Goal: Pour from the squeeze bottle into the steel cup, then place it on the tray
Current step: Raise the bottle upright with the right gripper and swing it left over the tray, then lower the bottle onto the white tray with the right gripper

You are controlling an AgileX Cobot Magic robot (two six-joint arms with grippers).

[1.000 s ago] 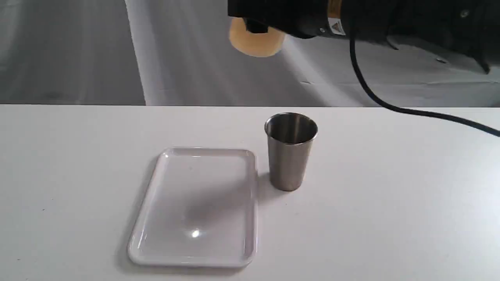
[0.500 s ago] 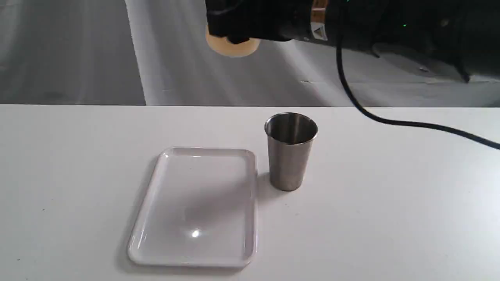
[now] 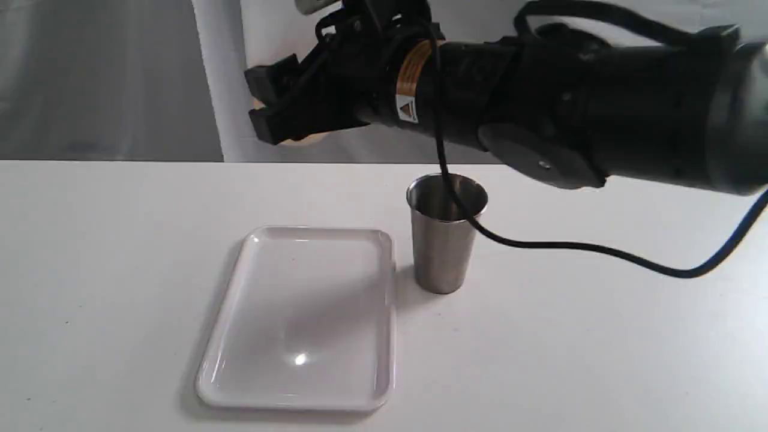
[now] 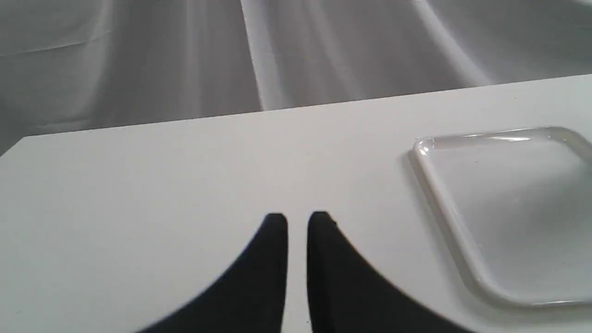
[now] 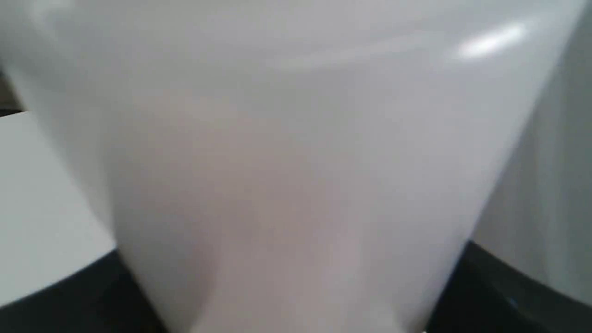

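At upper left, my right gripper (image 3: 273,112) — clamped on the squeeze bottle (image 5: 296,166) — has swung off the steel cup (image 3: 444,252); tray (image 3: 387,312) next, I judge.

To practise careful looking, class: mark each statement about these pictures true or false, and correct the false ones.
1. The steel cup stands upright on the table, beside the tray. True.
2. The squeeze bottle lies on the tray. False: the right hand holds it in the air.
3. The left hand grips the cup. False: it holds nothing.
4. Nothing lies on the tray. True.
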